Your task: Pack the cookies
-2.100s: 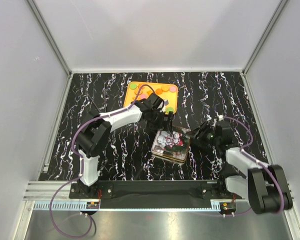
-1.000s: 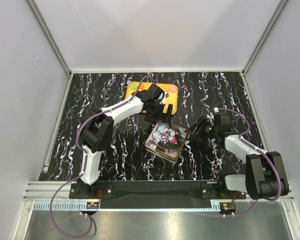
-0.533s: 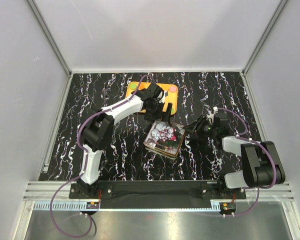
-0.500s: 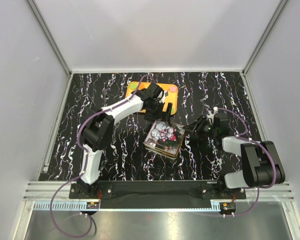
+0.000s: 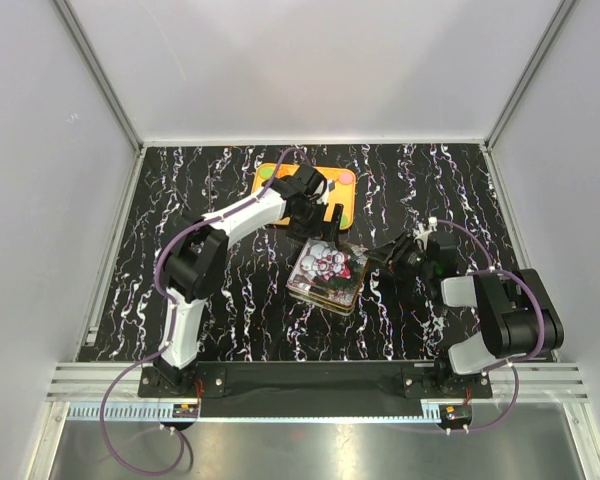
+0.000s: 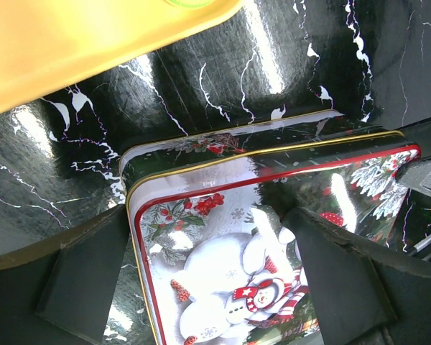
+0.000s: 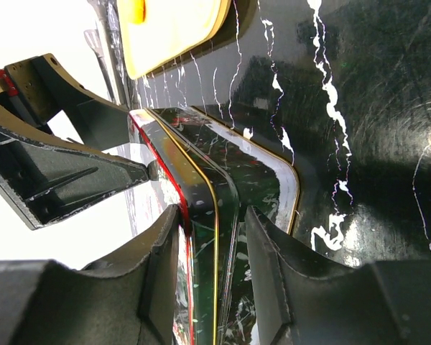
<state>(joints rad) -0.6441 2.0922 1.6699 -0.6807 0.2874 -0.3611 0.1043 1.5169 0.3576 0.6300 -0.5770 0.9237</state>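
Observation:
A square tin with a snowman lid lies mid-table, its lid slightly askew on the base. My right gripper is shut on the lid's right edge; in the right wrist view its fingers clamp the red-rimmed lid. My left gripper is open, its fingers spread over the lid's far side without gripping it. Cookies lie on the orange tray: a green one and a pink one show, and the left arm hides the others. An orange cookie shows in the right wrist view.
The orange tray lies just beyond the tin, close to its far edge. The black marbled table is bounded by white walls on three sides. A metal rail runs along the near edge.
The tin has slid left and a little farther from the arms, turning slightly. My right gripper followed it, still on its edge. My left gripper drew back toward the tray's near edge.

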